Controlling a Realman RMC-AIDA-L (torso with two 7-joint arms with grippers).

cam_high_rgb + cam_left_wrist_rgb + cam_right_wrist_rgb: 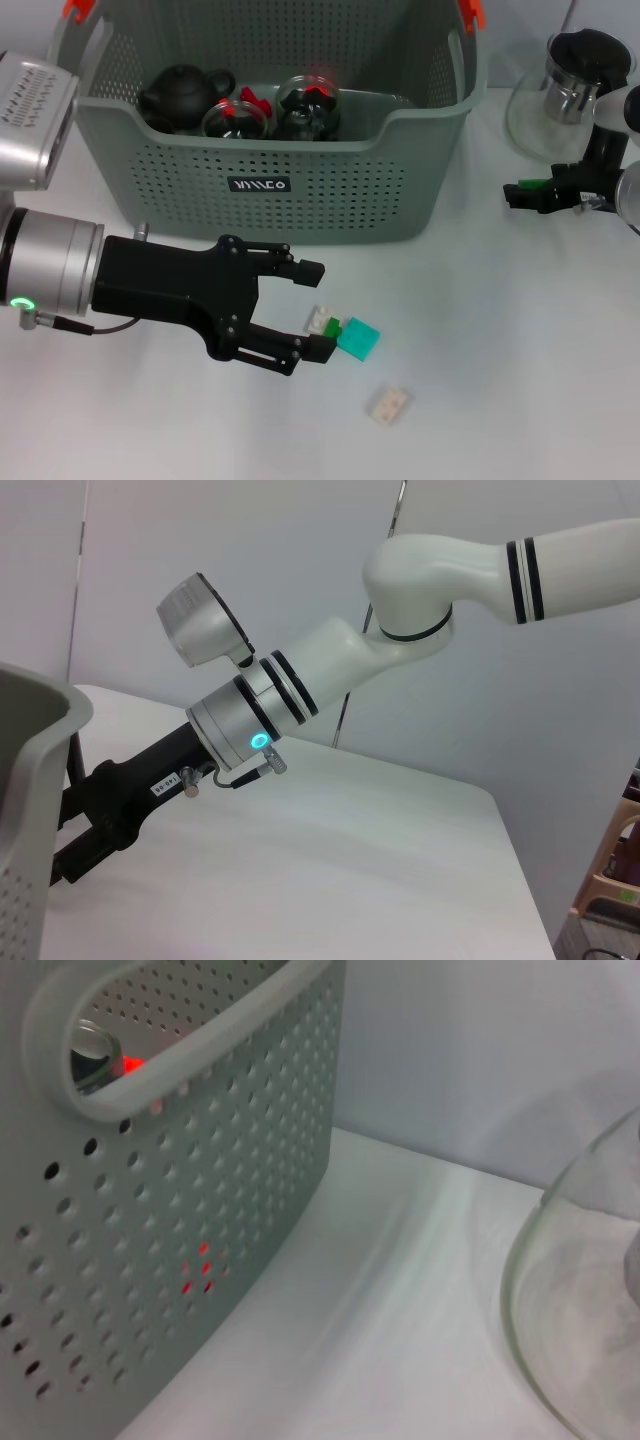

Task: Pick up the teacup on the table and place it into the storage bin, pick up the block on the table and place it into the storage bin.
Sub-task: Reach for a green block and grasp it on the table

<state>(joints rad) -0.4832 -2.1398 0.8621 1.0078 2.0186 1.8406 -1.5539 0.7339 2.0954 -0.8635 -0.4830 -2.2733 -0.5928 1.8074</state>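
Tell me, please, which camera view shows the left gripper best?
The head view: the left gripper lies in full sight, jaws open beside the small blocks in front of the storage bin. The left wrist view shows only the other arm; the right wrist view shows none of it.

1. The white table (480, 400) carries the storage bin (300, 200) at the back.
2. In front lie a small white piece (320, 320), a teal block (358, 338) and a cream block (387, 405).
3. A glass vessel (560, 100), perhaps a pitcher, stands far right.
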